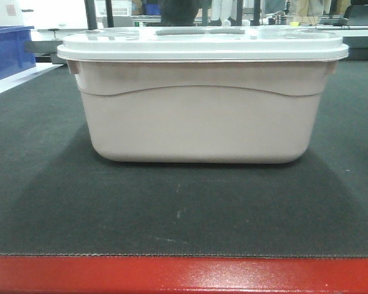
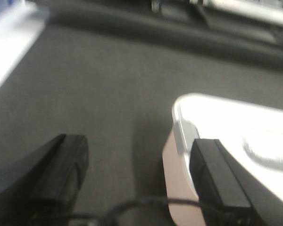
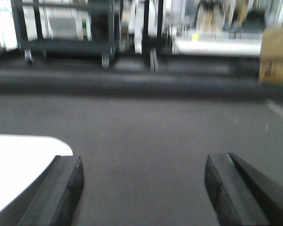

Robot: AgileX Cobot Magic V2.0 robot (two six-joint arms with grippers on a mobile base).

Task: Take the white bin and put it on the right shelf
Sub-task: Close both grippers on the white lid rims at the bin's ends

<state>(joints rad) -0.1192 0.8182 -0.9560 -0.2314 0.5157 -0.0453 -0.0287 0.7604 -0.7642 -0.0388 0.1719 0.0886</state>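
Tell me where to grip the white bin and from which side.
Take the white bin at its two short ends, one tool per end, coming from left and right, pinching the rim under the lid. It looks too wide for one tool; the walls are smooth and taper downward, but the lip overhangs. The left tool and right tool are open.

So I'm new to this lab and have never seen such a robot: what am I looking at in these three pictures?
It is a two-armed robot. The front camera looks across a red-edged table with a dark mat at a large pale beige plastic tub with a flat white lid; a blue plastic bin stands at the picture's left edge. The other two cameras sit on the wrists. Each shows two black fingers: the left gripper spread at one lid corner, the right gripper at another. Both are open and hold nothing.
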